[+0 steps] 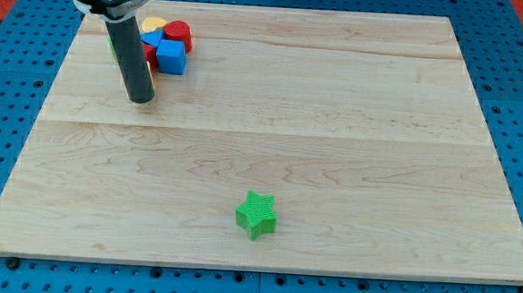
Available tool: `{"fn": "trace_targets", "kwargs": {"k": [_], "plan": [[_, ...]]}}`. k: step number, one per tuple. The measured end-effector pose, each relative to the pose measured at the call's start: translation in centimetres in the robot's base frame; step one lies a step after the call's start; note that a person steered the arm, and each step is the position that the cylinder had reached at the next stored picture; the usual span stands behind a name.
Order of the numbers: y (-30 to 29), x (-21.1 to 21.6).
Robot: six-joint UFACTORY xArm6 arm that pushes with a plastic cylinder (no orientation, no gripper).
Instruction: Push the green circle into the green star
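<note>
**Rod's moving by the block pile, green circle nowhere obvious yet**

So, going from the table's [355,98] left edge across: the arm is up near the far-left corner, and the dark rod comes down so that my tip [140,99] is just in front of a little cluster of blocks. There's no pincer on this rig at all, just the plain rod, so nothing to call wide, narrow or holding.

The cluster right behind the rod: a yellow block [153,23] at the back, a red block [178,33] beside it, a blue cube [171,56] in front. There's a sliver of green at the rod's left side, possibly the green circle, but the rod covers it and I can't tell for sure.

Further right and way down near the front edge, about mid-table, sits the green star [256,213], all alone, well apart from everything.

My read: this is the very start, still lining up. Next move needs the tip behind the circle, on its far-left side, teasing it out of the pile without dragging neighbours, then a long diagonal shove toward the star.
</note>
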State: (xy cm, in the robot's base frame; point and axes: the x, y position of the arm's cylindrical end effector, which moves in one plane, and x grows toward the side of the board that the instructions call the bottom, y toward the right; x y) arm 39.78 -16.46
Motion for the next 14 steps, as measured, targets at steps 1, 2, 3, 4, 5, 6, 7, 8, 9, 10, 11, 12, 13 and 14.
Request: {"fn": "trace_targets", "kwargs": {"k": [1, 2, 3, 4, 5, 6, 7, 8, 9, 10, 11, 12, 13, 14], "plan": [[5.0, 3.9], [5.7, 7.0], [3.5, 7.6], [-4.3, 6.5], [-13.8, 5.8], [-14.0, 3.6], [-12.6, -1.8], [-12.1, -5.8], [-14.0, -6.8], [-10.5, -8.7], [-7.1, -10.1], [-0.5, -9.5], [3.5, -9.2], [7.2, -9.1]]}}
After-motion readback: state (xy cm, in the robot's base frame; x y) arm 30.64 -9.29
